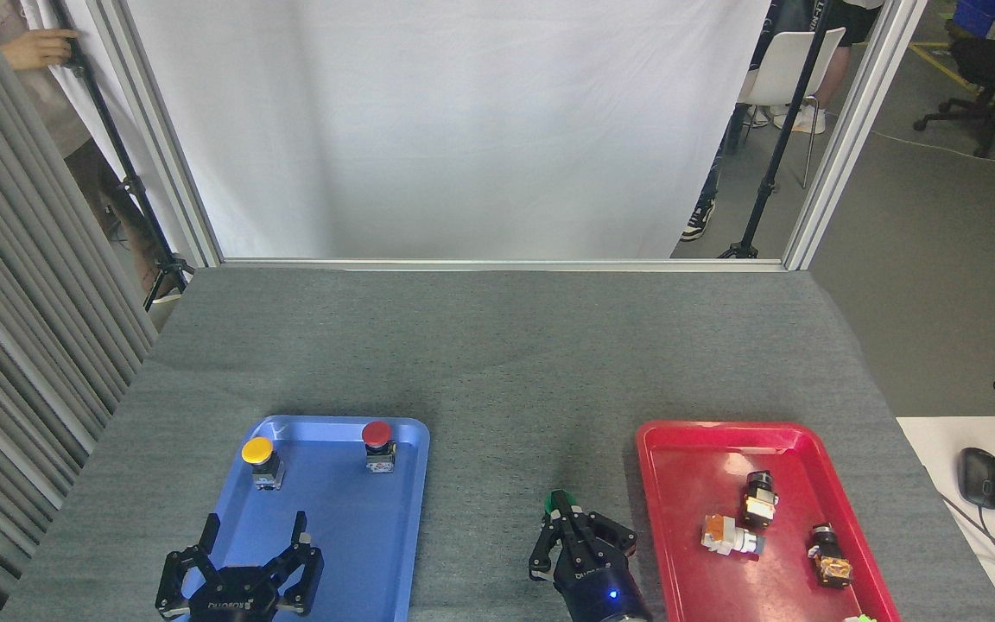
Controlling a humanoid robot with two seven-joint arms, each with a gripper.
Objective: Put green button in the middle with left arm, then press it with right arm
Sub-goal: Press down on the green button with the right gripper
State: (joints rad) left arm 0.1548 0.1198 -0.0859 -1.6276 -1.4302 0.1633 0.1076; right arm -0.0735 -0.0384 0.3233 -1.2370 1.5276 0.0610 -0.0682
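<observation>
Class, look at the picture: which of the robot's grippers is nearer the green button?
Right. The right gripper is right over the green button, covering most of it; the left gripper sits far off over the blue tray.

White curtain behind; grey floor, white chair right.

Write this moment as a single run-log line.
green button on the middle cloth | right gripper over it, pressing | left gripper open over blue tray
</observation>
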